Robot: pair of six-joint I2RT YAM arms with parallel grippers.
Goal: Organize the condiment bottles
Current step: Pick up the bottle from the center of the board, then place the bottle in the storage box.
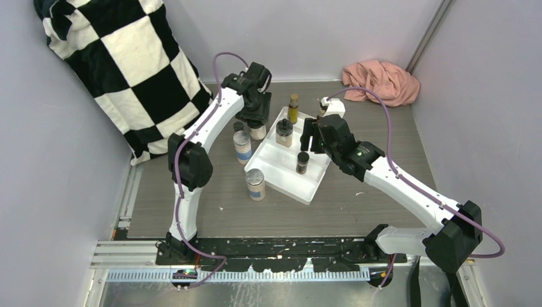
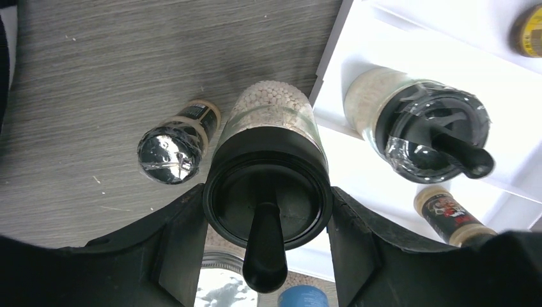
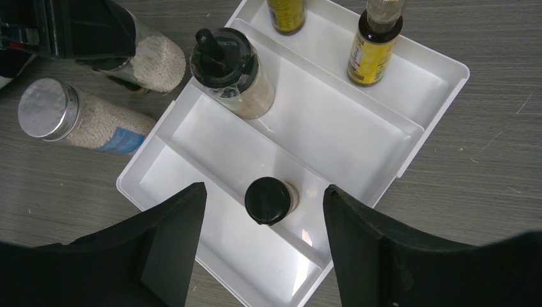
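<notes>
Landmark: the white tray [image 1: 276,160]; I place everything against it.
Left of the tray: a blue-labelled jar [image 1: 242,146] and a silver-lidded jar [image 1: 255,184] stand upright on the table [image 1: 201,209], just off the tray's left wall. A small dark bottle [image 2: 171,148] stands a little further left.
Left gripper [image 2: 268,198]: clamped across the black lid of the pellet jar [image 2: 271,109], one finger on each side.
Pellet jar, position: just outside the tray's left wall. I cannot tell whether its foot is on the table.
Deciding relation: the jar's long axis is vertical, in line with the wrist, and the tray lies immediately to its right. In my judgement, the coming move is a short carry rightward over that wall.
Nearer arm: the right one; the left one has the loose jars on its side.
Inside the tray: a black-lidded jar [image 3: 233,70], a yellow bottle [image 3: 374,48] in the far strip, and a small black-capped bottle [image 3: 270,204].
Right gripper [image 3: 263,190]: fingers apart and holding nothing. It hovers over the tray, directly above the small black-capped bottle.
</notes>
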